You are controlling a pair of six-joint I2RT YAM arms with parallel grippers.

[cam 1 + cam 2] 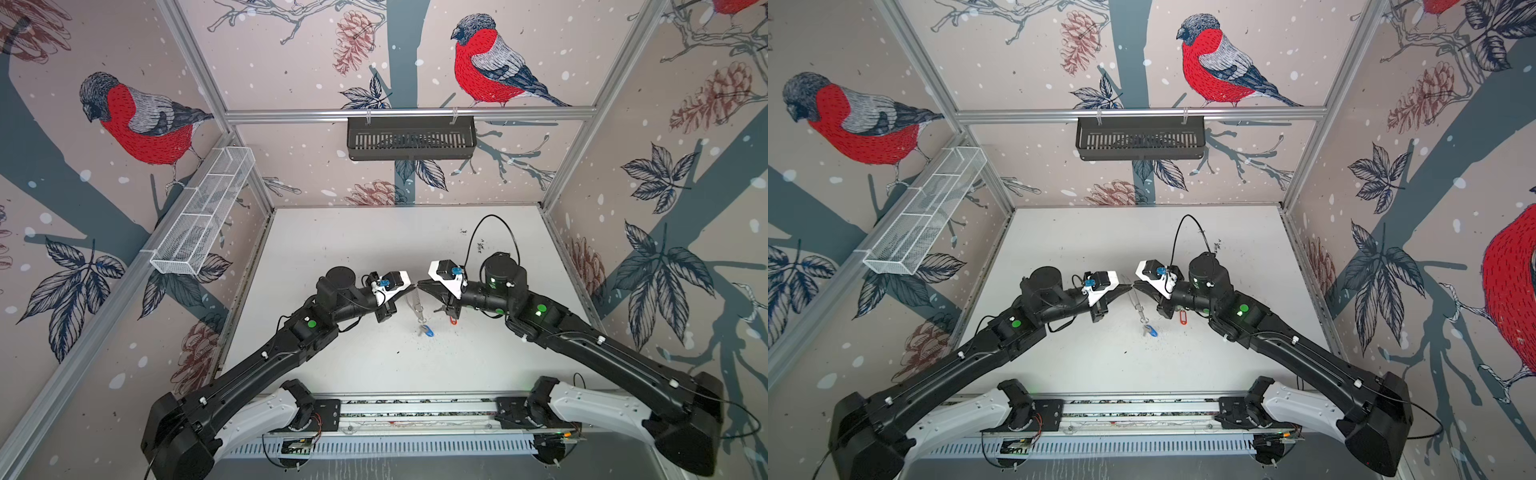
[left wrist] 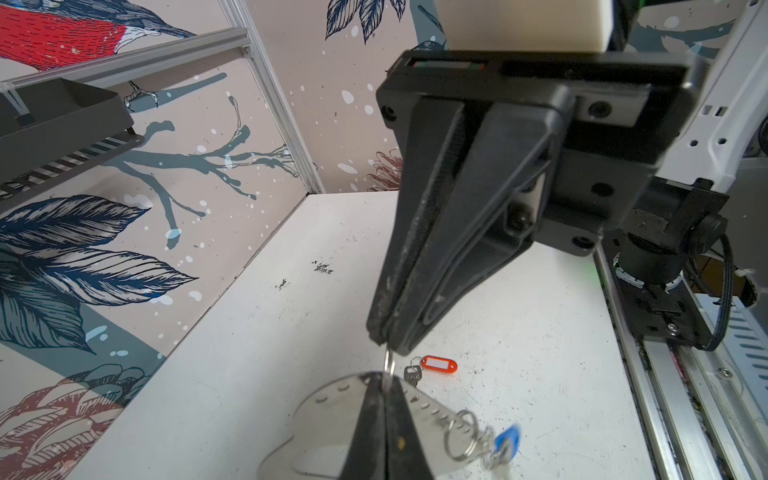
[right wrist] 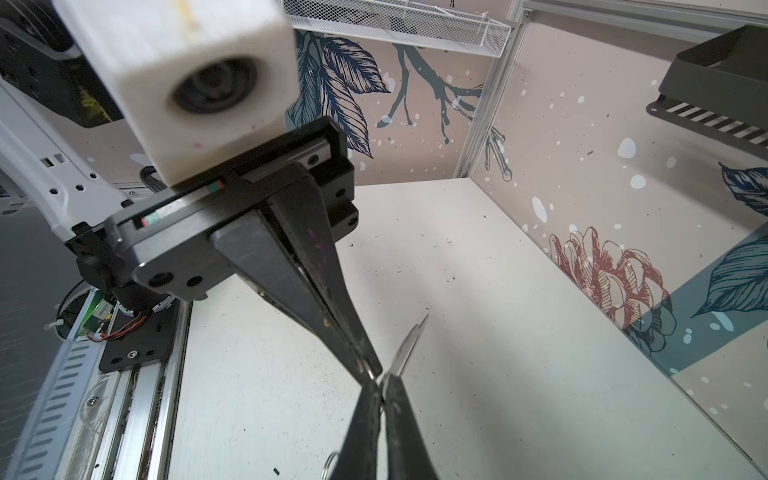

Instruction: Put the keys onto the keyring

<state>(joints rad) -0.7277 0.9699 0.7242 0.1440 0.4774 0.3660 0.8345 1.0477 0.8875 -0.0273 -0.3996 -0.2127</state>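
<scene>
Grey translucent D-shaped keyring (image 2: pixel 324 411) — small holes (image 2: pixel 432 411), thin metal ring (image 2: pixel 388 368)

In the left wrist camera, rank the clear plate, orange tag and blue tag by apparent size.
1. clear plate
2. orange tag and blue tag: look alike; the blue one is blurred, so unranked.
</scene>
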